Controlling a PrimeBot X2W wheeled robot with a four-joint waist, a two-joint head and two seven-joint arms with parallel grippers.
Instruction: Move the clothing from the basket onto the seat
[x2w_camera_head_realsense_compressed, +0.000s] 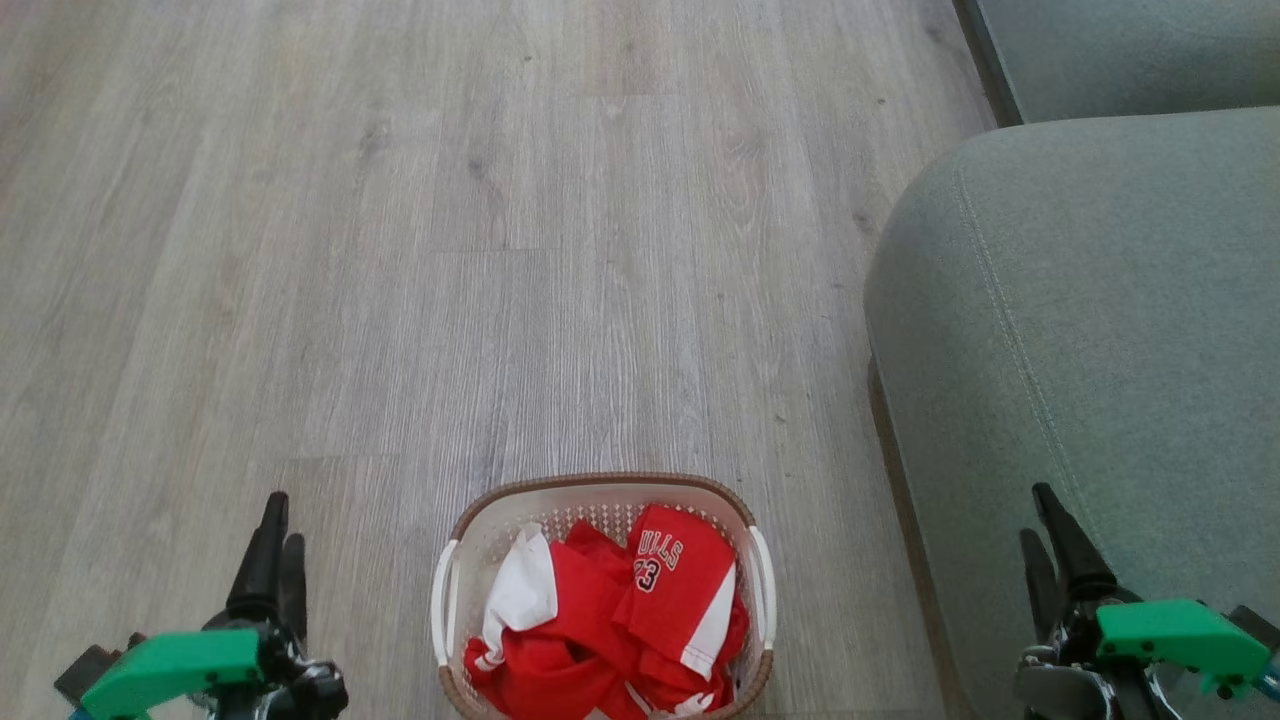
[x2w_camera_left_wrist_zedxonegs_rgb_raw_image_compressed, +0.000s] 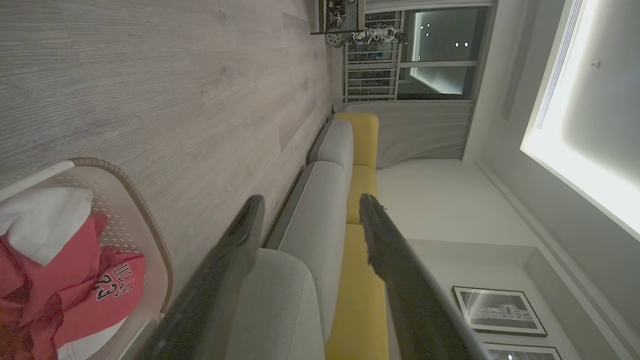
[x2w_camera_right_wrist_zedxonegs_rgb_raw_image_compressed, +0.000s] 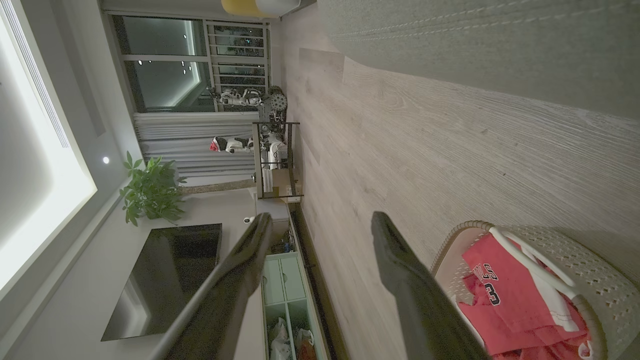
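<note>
The basket (x2w_camera_head_realsense_compressed: 600, 482) stands on the floor at the bottom middle of the head view, cream with a brown rim and white handles. The clothing (x2w_camera_head_realsense_compressed: 600, 625) lies crumpled inside it, red and white, with a "BULLS 23" print on top. To its right spreads the grey-green seat (x2w_camera_head_realsense_compressed: 1090, 330). My left gripper (x2w_camera_head_realsense_compressed: 282, 526) hangs open left of the basket. My right gripper (x2w_camera_head_realsense_compressed: 1036, 514) hangs open over the seat's near edge. The left wrist view shows the left gripper (x2w_camera_left_wrist_zedxonegs_rgb_raw_image_compressed: 311, 200) open, with the basket (x2w_camera_left_wrist_zedxonegs_rgb_raw_image_compressed: 150, 225), clothing (x2w_camera_left_wrist_zedxonegs_rgb_raw_image_compressed: 75, 285) and seat (x2w_camera_left_wrist_zedxonegs_rgb_raw_image_compressed: 280, 300). In the right wrist view the right gripper (x2w_camera_right_wrist_zedxonegs_rgb_raw_image_compressed: 321, 217) is open beside the basket (x2w_camera_right_wrist_zedxonegs_rgb_raw_image_compressed: 575, 250) and clothing (x2w_camera_right_wrist_zedxonegs_rgb_raw_image_compressed: 505, 295).
Pale wood floor (x2w_camera_head_realsense_compressed: 500, 250) stretches ahead of the basket. A second grey cushion (x2w_camera_head_realsense_compressed: 1130, 50) sits beyond the seat, and a yellow backrest (x2w_camera_left_wrist_zedxonegs_rgb_raw_image_compressed: 362, 135) runs along behind them. Across the room stand a dark TV (x2w_camera_right_wrist_zedxonegs_rgb_raw_image_compressed: 165, 280), a low cabinet (x2w_camera_right_wrist_zedxonegs_rgb_raw_image_compressed: 285, 280), a shelf (x2w_camera_right_wrist_zedxonegs_rgb_raw_image_compressed: 275, 160) and a plant (x2w_camera_right_wrist_zedxonegs_rgb_raw_image_compressed: 150, 190).
</note>
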